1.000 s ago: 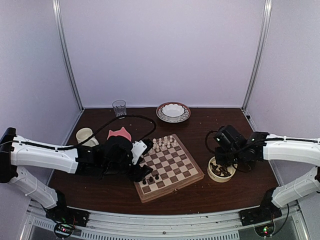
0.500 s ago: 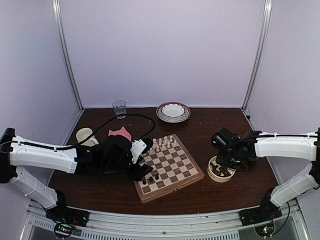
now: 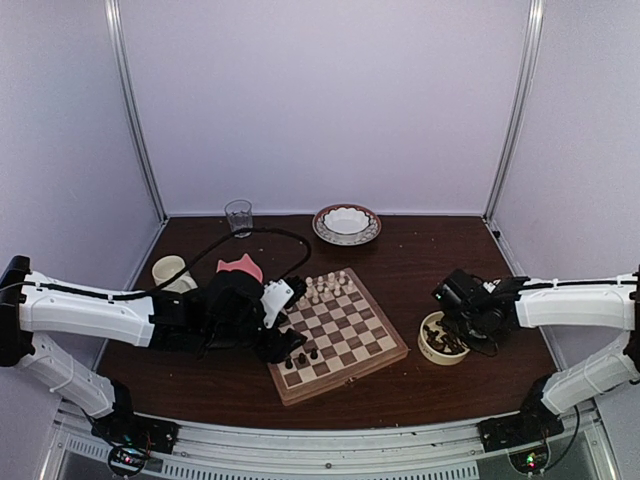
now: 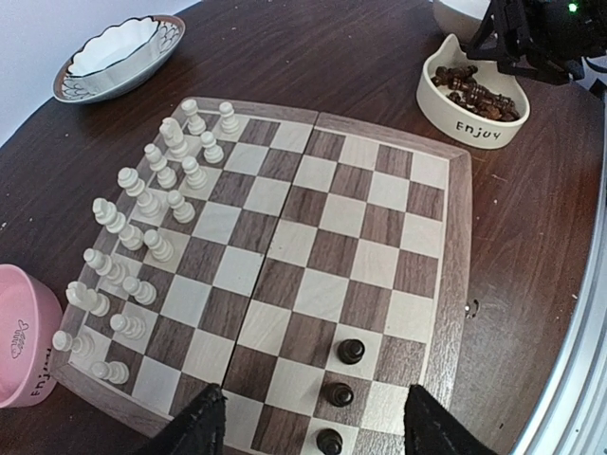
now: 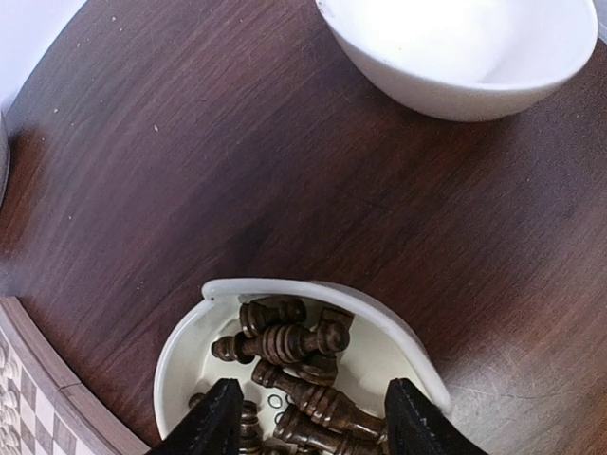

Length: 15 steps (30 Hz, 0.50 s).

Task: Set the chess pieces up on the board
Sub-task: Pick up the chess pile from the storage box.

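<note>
Brown wooden tabletop (image 3: 400, 260) carries a clear glass tumbler (image 3: 238, 215), a white bowl on a patterned plate (image 3: 346, 222), a cream mug (image 3: 168, 270) and a pink bowl (image 4: 19, 351) beside the checked wooden chessboard (image 4: 322, 246). Pale cream chessmen (image 4: 152, 204) fill two ranks at its far edge. Three dark brown wooden chessmen (image 4: 340, 393) stand along the near edge, between the spread, empty fingers of the left gripper (image 4: 316, 403). More dark chessmen (image 5: 285, 341) lie heaped in a cream bowl lettered "Enjoy" (image 5: 285, 282), right of the board, directly under the right gripper (image 5: 313, 389), whose jaws stand apart, clasping nothing.
</note>
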Motion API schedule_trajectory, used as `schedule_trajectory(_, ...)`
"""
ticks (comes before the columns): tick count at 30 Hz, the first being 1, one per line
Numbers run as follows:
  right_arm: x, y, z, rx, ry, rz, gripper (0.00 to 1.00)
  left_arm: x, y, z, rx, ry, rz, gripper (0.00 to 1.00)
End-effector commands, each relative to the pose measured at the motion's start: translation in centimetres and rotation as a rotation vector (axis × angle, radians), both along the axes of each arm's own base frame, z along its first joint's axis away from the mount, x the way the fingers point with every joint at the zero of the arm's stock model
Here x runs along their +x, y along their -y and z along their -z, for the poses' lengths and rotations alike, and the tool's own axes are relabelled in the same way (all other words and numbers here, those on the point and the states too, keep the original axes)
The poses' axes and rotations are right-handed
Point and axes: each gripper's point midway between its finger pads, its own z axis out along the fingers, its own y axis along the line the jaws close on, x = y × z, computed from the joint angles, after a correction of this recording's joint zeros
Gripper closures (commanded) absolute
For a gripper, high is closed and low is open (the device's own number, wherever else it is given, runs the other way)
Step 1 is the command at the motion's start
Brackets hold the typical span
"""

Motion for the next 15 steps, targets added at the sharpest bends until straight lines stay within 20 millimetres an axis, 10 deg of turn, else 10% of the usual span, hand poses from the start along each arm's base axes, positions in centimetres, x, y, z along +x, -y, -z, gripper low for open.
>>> schedule_trajectory(1, 1.1, 0.3, -0.1, 0.052, 0.079, 0.088, 0.46, 0.1, 0.6, -2.0, -0.064, 0.006, 0.002, 0.35)
schedule_trajectory(15, 2.4, 0.7, 1.8, 0.009, 0.041, 0.145, 0.47, 0.2, 0.1, -2.4, -0.063, 0.016, -0.007, 0.35)
